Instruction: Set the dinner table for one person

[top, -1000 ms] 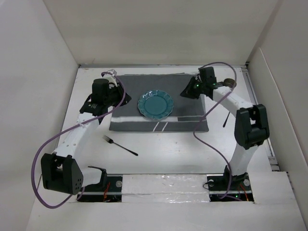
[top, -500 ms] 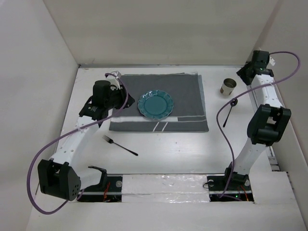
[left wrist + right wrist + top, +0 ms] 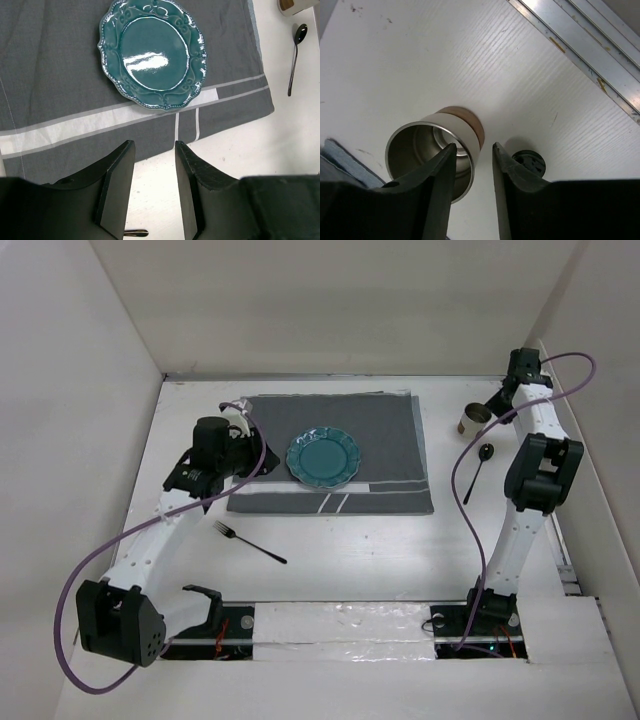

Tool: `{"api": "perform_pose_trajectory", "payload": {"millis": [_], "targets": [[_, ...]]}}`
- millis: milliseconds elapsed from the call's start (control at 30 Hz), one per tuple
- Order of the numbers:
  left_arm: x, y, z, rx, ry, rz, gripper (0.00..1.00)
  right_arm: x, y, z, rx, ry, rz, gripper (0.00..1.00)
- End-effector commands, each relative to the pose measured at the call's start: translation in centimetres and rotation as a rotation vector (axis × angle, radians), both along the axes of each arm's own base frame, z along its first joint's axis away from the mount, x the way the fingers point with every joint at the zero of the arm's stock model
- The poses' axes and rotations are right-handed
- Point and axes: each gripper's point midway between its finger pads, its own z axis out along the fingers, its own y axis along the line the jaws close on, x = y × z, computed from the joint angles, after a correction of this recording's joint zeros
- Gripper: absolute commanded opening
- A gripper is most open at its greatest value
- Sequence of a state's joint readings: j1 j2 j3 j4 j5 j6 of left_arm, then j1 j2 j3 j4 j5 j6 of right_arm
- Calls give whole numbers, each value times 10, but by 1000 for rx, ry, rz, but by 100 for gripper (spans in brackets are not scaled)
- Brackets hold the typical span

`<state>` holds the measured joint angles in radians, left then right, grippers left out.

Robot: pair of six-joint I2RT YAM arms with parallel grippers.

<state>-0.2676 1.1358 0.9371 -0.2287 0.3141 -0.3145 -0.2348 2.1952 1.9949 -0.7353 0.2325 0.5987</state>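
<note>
We see the large flat matte white desk (image 3: 350,550) filling the floor of a white-walled enclosure, with both arm bases at its near edge. A dark grey cloth placemat with thin white stripes (image 3: 385,435) lies flat on the far middle of the desk. On it sits a teal scalloped ceramic plate (image 3: 323,457), left of the mat's centre, its near rim overlapping the pale stripe band.

A slim black fork (image 3: 250,543) lies on the bare desk, just off the mat's near left corner. Its tines point far-left and its handle runs near-right.

Right of the mat, apart from it, is a brushed steel cup with a brown base (image 3: 473,421). It seems to be upright, though the overhead view is too small for us to be sure. A black spoon (image 3: 477,470) lies just nearside of the cup, bowl toward the cup and handle toward the arms.

The left gripper (image 3: 153,146) hangs over the mat's near left edge, looking down at the plate. Its jaws are parted by a narrow gap, with nothing between them.

The right gripper (image 3: 473,146) is up by the far right corner, aimed down at the cup's open mouth. Its jaws are also narrowly parted and hold nothing. The overhead view shows its fingertips at the cup's rim.
</note>
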Motion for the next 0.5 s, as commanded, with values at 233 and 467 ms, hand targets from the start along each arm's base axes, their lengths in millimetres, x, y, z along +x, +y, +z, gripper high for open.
{"api": "perform_pose_trajectory", "payload": {"millis": [233, 467], "targets": [[11, -4, 6, 1, -23, -13, 34, 1, 1, 1, -2, -1, 24, 16], [17, -6, 4, -7, -15, -14, 34, 9, 3, 7, -8, -24, 65, 9]]}}
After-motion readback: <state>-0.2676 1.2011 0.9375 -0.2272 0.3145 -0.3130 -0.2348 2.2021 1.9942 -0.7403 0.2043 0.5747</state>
